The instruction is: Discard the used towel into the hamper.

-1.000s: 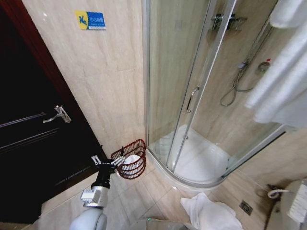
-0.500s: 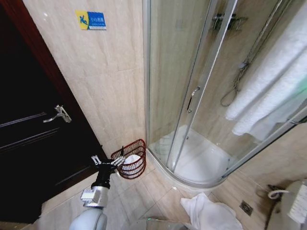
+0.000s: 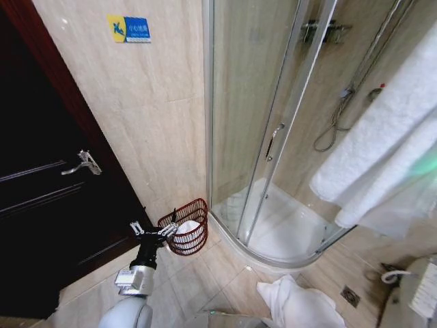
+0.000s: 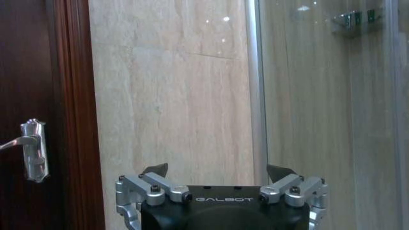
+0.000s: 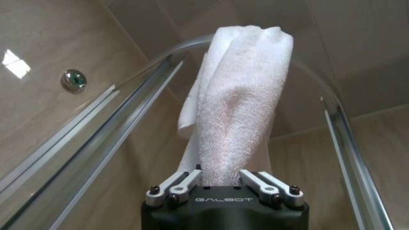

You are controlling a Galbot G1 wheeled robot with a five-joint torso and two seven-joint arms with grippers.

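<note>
Holding: right hand [image 5: 223,184] clamped on the white towel [image 5: 240,105], up by the shower rail.
Towel: soft, light, floppy; hangs at right of head view [image 3: 382,164]; bunched grip looks best.
Hamper: lower centre-left [image 3: 186,227], by the wall.
Left hand: fingers apart [image 3: 151,231], just beside the hamper.

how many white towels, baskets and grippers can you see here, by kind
white towels: 3, one clamped in the right gripper (towel), one in the basket, one on the floor
baskets: 1, the hamper beside the shower
grippers: 2, with the left gripper open near the hamper
total: 6
</note>
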